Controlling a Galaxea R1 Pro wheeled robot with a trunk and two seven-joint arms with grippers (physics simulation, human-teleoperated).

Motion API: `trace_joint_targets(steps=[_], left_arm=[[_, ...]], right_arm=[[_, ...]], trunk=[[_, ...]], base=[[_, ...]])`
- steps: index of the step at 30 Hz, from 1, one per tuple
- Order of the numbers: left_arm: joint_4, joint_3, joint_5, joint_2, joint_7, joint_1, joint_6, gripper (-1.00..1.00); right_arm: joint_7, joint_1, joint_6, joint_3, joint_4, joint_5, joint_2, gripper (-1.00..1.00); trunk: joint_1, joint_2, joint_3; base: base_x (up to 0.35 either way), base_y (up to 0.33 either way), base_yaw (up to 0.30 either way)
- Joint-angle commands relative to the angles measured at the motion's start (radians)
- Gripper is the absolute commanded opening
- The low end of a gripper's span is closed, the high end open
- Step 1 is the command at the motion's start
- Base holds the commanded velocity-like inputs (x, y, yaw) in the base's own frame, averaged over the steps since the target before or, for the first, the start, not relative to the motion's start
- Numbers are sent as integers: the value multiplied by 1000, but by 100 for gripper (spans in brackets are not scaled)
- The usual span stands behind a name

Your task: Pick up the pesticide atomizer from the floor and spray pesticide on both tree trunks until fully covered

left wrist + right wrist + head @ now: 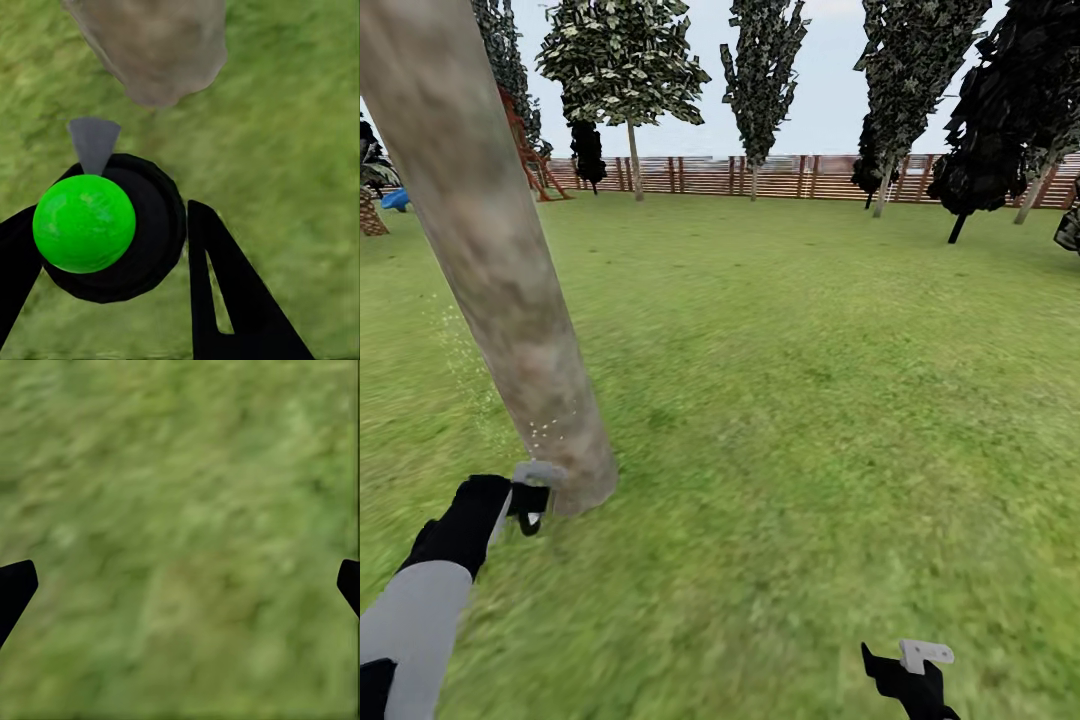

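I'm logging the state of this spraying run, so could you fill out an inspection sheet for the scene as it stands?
Surface: green lawn, blurred near the robot.
Job's things: thick mottled grey-brown tree trunk leaning, close ahead; pale spray specks at its base. Black atomizer with bright green round cap and grey nozzle aimed at the trunk's base.
Clutter: nothing seen.
Grippers: left gripper with fingers closed around the atomizer, low beside the trunk; right gripper empty over grass, fingers apart.
Cables: nothing seen.
Surroundings: reddish-brown slatted wooden fence, several dark-leaved trees before it, a blue object far left.
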Motion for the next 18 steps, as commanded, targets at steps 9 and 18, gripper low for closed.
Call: trace_joint_targets(steps=[9, 18], left_arm=[[-9, 0, -174, 49, -183, -35, 47, -100], [-84, 8, -171, 139, -203, -32, 58, -100]], right_arm=[[0, 0, 0, 0, 0, 1, -1, 100], [0, 0, 0, 0, 0, 1, 0, 100]], trunk=[[0, 0, 0], [0, 0, 0]], base=[[0, 0, 0], [56, 136, 0]])
